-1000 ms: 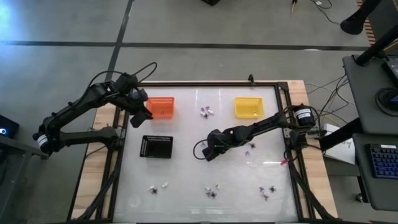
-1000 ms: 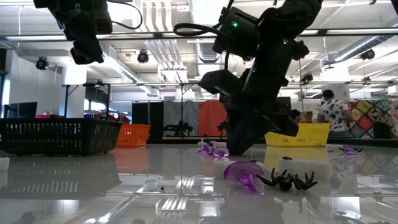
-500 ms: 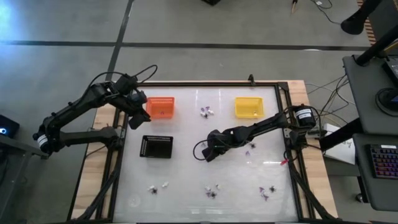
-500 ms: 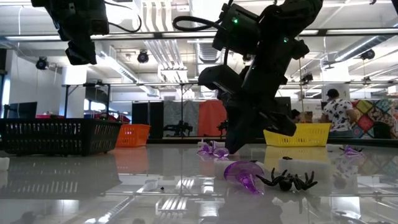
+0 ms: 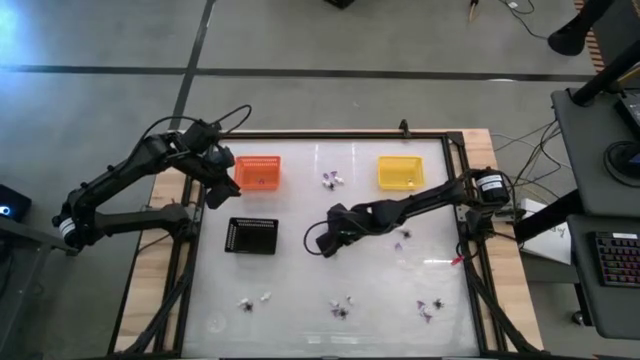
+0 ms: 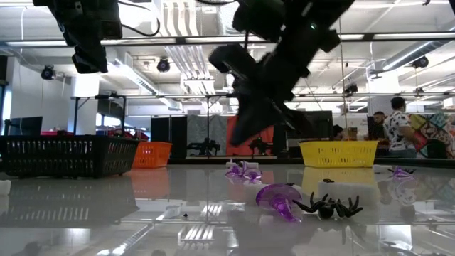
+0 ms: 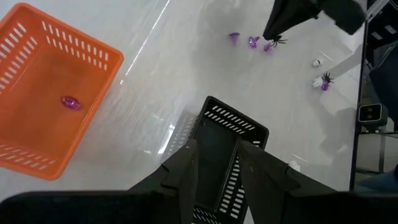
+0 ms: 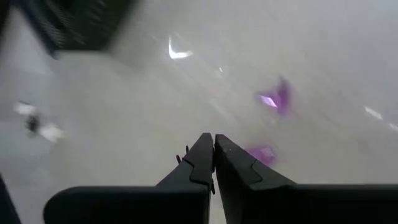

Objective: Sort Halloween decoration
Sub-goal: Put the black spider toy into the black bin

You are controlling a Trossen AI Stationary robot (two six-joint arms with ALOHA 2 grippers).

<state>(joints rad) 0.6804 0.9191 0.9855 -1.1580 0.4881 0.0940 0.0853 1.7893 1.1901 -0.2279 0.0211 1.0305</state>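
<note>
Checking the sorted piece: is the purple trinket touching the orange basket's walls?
Apart. Left wrist view: purple trinket lies on the orange basket floor, clear of every wall.

Overhead, table-level and two wrist cameras

Whether the right gripper (image 8: 213, 146) pinches a trinket is hidden by blur

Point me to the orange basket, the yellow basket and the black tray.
orange basket (image 5: 259, 172): high view, on its floor.
yellow basket (image 5: 400, 172): high view, on its floor.
black tray (image 5: 252, 236): high view, on its middle.
</note>
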